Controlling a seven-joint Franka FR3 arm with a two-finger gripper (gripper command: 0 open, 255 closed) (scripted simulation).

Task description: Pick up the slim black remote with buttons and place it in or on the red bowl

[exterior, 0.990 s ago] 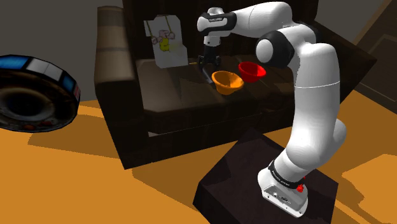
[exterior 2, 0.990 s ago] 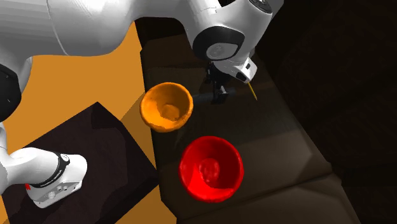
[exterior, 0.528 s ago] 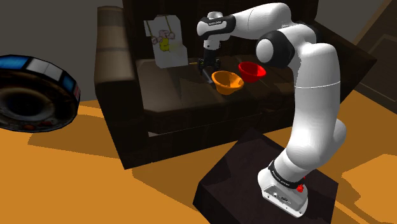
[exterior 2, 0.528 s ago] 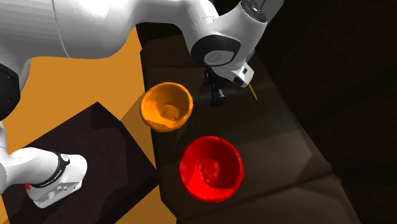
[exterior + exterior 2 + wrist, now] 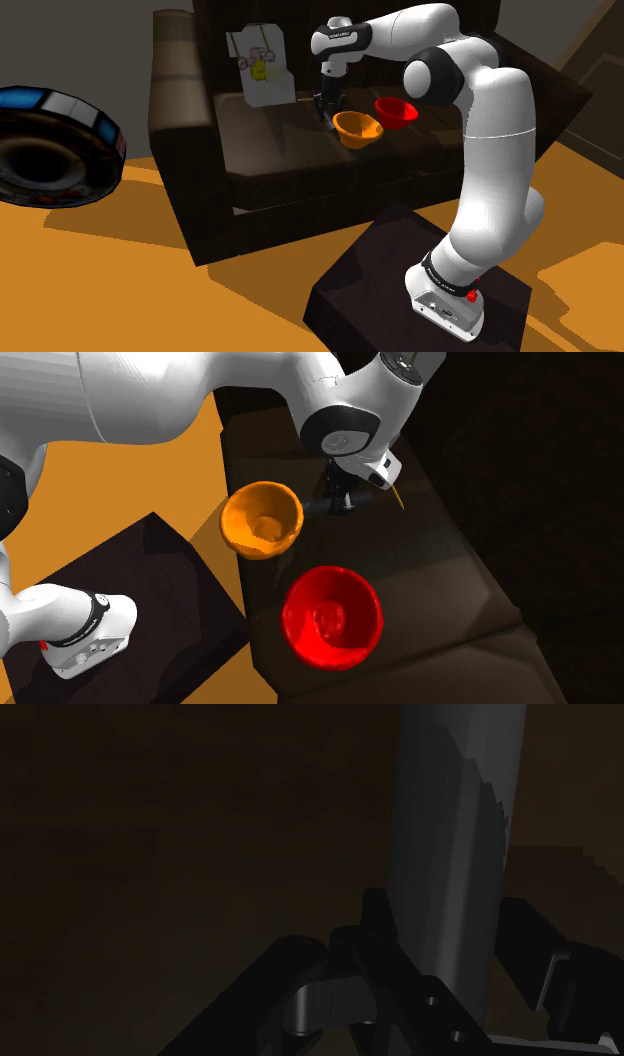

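My arm arches over the sofa [image 5: 250,150], wrist pointing straight down just beside the orange bowl [image 5: 357,128]; the tool [image 5: 325,108] clasps the slim grey remote [image 5: 452,824] between both fingers.

From the dark stand [image 5: 370,270] on the orange floor [image 5: 120,290], the white arm [image 5: 495,150] arches over to a dark sofa [image 5: 260,150], its black gripper [image 5: 323,110] pointing down just beside an orange bowl [image 5: 357,128] (a red bowl [image 5: 396,110] sits close beside that), near a white sheet [image 5: 258,68].
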